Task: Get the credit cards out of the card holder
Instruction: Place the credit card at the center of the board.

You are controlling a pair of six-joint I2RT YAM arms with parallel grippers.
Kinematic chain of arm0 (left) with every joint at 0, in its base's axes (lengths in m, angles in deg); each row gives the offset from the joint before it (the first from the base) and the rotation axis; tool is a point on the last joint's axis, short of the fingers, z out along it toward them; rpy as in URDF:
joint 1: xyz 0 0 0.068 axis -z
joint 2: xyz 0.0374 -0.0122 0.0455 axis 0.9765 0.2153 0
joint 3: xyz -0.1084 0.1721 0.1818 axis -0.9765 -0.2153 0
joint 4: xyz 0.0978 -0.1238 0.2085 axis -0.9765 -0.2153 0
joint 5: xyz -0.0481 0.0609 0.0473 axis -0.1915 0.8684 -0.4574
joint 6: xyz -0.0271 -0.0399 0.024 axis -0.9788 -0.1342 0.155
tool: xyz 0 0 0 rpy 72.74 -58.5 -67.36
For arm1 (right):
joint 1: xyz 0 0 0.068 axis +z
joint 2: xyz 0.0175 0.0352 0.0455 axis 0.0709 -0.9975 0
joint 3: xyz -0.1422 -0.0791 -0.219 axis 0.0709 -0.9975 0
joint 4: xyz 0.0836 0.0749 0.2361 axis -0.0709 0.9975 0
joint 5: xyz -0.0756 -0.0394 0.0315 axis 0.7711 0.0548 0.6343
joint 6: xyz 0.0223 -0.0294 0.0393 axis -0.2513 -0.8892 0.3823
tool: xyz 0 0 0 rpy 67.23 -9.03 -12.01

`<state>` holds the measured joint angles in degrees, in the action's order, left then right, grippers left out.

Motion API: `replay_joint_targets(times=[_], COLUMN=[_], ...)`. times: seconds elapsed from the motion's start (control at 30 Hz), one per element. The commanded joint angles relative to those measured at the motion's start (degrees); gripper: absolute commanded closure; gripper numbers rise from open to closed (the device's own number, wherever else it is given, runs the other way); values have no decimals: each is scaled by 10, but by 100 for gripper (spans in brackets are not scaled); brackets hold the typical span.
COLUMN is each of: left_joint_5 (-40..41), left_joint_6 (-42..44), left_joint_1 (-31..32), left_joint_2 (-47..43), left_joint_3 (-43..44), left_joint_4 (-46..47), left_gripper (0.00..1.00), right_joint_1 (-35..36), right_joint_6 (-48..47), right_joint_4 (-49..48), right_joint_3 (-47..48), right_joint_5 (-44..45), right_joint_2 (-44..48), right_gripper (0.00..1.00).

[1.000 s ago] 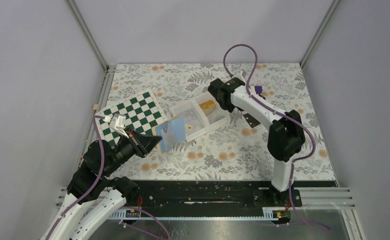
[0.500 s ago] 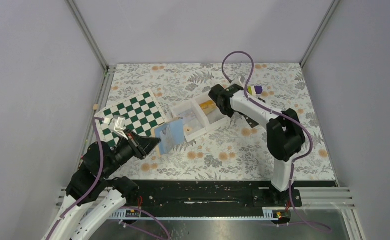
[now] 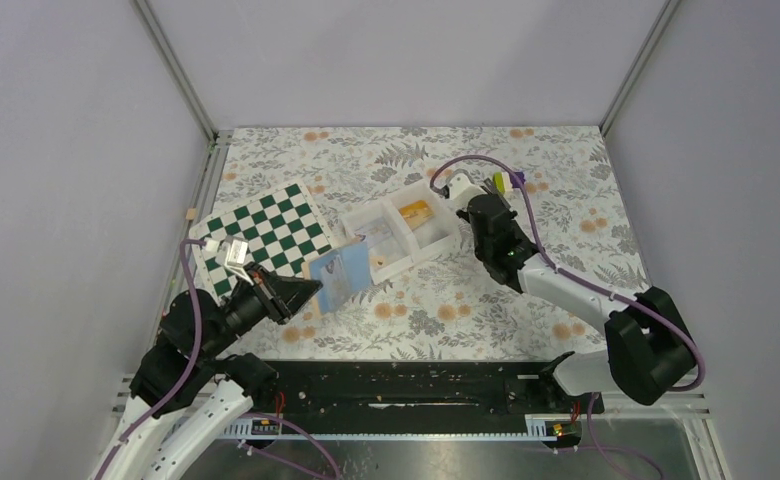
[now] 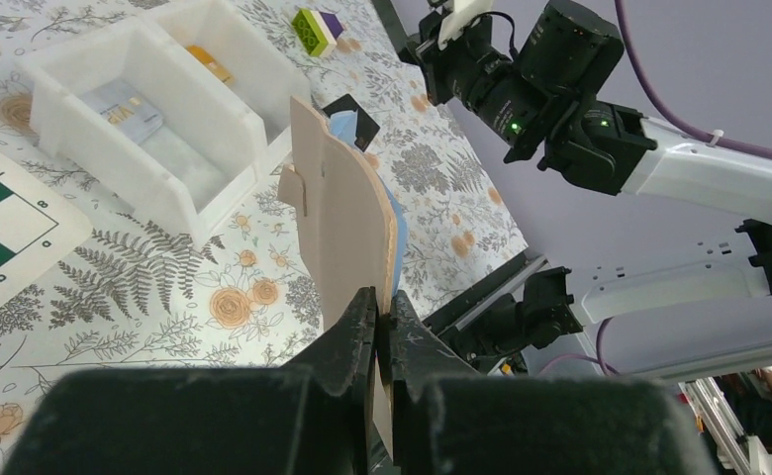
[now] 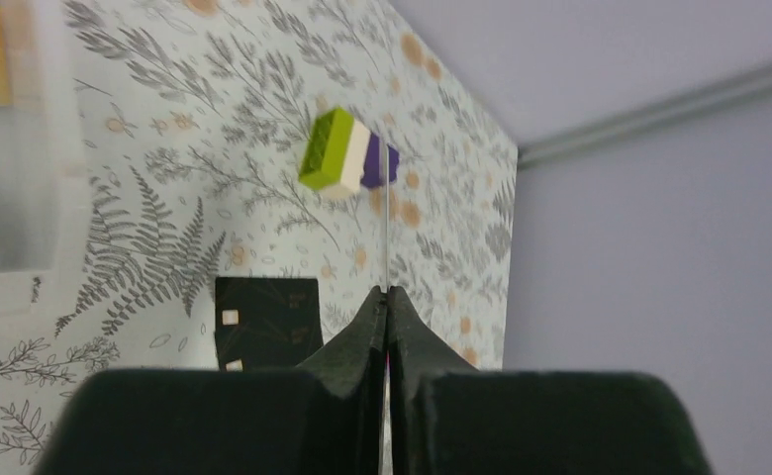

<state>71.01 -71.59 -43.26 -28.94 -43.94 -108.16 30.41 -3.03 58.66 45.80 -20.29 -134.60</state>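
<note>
My left gripper [image 4: 382,307] is pinched tight on the bottom edge of the holder [image 4: 347,213], keeping it upright in the air above the counter [image 3: 446,300], just beside the near corner of the white tray [image 4: 164,163]. My right gripper [image 5: 387,297] is closed on something thin and white that my wrist camera shows only edge-on. I take it for a card [image 5: 387,218], carried beyond the tray's far end. A second card [image 4: 125,109] lies flat in the tray's left compartment, so I judge at least one is out and put down, with another on its way. I cannot tell whether any remain in the holder, since its tan back faces my left camera and the overhead view is too small. What is left is to set this card down and check the pockets.
</note>
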Motion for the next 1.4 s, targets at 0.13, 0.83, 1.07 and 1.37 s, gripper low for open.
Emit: replay_joint_targets(times=[0.13, 0.83, 1.07, 1.37], left_joint_5=[-46, -66, -54, -44], left_joint_6=[-13, -53, -48, -41], left_joint_1=[-3, -2, -2, -2], left_joint_2=[-43, -107, -118, -121], left_joint_3=[18, 13, 30, 23], left_joint_4=[6, -17, -43, -54], left_gripper=[100, 100, 100, 100], right_joint_1=[-46, -134, -140, -151], right_joint_6=[-259, -466, -495, -522], right_joint_4=[-140, 270, 260, 245], right_joint_3=[-109, -105, -55, -78], right_joint_5=[-265, -343, -327, -331], right_joint_2=[59, 80, 21, 1], right_gripper=[100, 100, 100, 94])
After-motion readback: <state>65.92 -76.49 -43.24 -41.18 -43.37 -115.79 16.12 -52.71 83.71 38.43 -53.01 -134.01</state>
